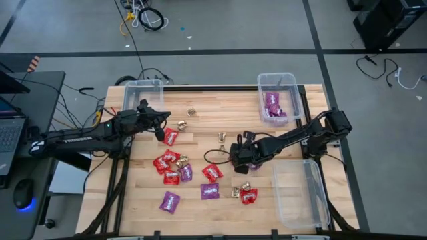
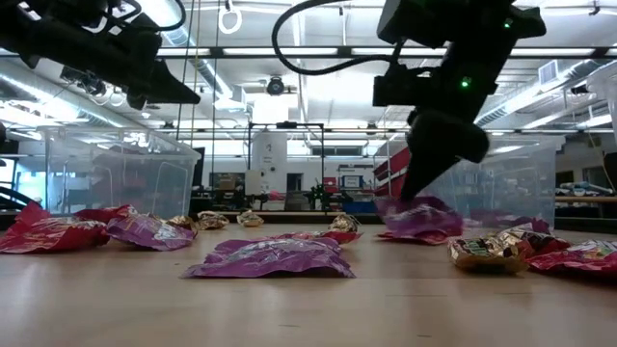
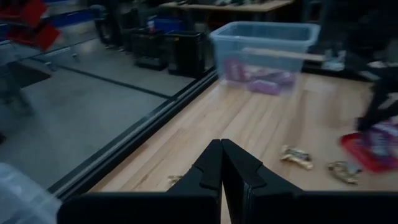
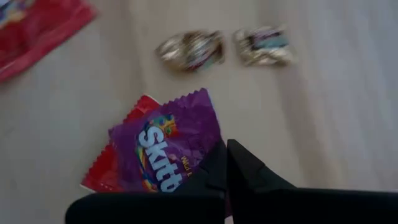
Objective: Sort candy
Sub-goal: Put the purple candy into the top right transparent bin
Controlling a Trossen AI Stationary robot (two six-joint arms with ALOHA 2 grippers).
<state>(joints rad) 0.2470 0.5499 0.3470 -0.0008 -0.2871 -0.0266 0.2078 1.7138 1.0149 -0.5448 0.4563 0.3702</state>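
Red, purple and gold candy lies scattered over the middle of the wooden table. My right gripper is low over the table's middle and shut on a purple packet. A red packet shows under that packet, and two gold pieces lie beyond it. My left gripper is shut on nothing. It hangs raised above the table, beside a red packet near the far left bin. My right gripper pinches the purple packet by one edge between its two fingers, coming steeply from above. The packet spreads out flat ahead of the fingers. In the low view it hangs just under the gripper; whether its lower edge touches the table, I cannot tell.
A clear bin at the far right holds purple packets. Another clear bin stands at the near right. A cluster of red and purple packets lies left of centre, with more toward the near edge. Cables trail over the floor beyond the table.
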